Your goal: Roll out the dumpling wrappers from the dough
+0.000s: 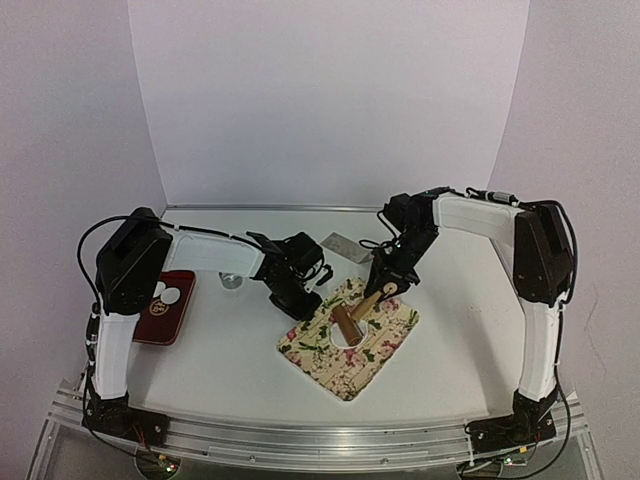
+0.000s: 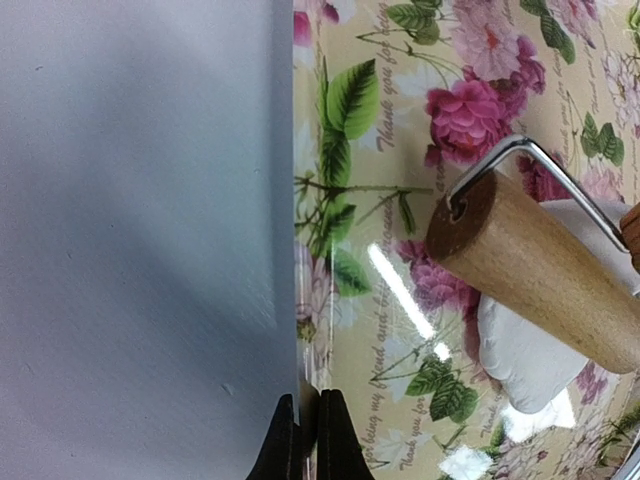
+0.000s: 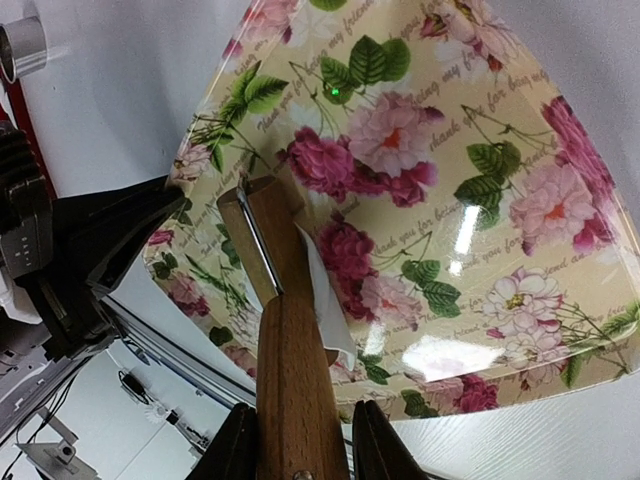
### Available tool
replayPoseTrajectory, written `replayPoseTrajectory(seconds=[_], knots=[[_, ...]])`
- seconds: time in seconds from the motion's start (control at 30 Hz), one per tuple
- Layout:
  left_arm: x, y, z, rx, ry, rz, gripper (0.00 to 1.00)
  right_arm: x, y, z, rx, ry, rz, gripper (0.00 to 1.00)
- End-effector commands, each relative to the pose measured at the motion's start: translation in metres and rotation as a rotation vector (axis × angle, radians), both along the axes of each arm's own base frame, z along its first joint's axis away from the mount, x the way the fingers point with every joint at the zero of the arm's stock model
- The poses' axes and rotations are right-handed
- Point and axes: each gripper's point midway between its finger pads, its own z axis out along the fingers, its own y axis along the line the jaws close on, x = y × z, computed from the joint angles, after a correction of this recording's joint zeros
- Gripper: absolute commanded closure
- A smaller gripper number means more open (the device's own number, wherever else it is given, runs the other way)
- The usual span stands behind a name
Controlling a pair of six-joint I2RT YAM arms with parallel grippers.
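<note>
Your right gripper (image 3: 305, 452) is clamped on the brown handle of the small wooden rolling pin (image 1: 346, 320). Its roller lies across the flattened white dough (image 2: 515, 355), in the middle of the rectangular floral-print mat (image 1: 390, 345) at the centre of the top view. Your left gripper (image 2: 305, 440) has its fingers pressed tight together at the mat's edge, low in the left wrist view; you cannot tell whether they pinch the mat. Two small round white pieces of dough lie on the dark red rectangular tray (image 1: 175, 322) at the left of the top view, well apart from the mat.
</note>
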Motion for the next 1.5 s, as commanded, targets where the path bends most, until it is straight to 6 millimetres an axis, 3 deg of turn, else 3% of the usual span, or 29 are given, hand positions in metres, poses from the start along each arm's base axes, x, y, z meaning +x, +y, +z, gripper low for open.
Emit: replayPoseTrajectory(seconds=[0.0,0.33,0.5,0.83,1.1,1.47], knots=[[-0.005,-0.005,-0.027,-0.011,0.017,0.006,1.00,-0.054,-0.090,-0.144,-0.677,0.087,0.173,1.00],[-0.005,-0.002,-0.030,-0.003,0.019,0.021,1.00,-0.054,-0.086,-0.145,-0.715,0.077,0.193,1.00],[-0.007,0.016,-0.038,0.052,0.017,0.029,1.00,-0.056,-0.103,-0.135,-0.734,0.089,0.168,1.00],[0.002,0.052,-0.035,0.074,0.011,0.090,1.00,-0.034,-0.143,-0.114,-0.651,0.128,0.042,1.00],[0.013,0.058,-0.033,0.076,0.003,0.111,1.00,-0.030,-0.184,-0.117,-0.708,0.144,0.041,1.00],[0.021,0.054,-0.035,0.078,0.004,0.124,1.00,-0.028,-0.207,-0.115,-0.823,0.120,0.081,1.00]])
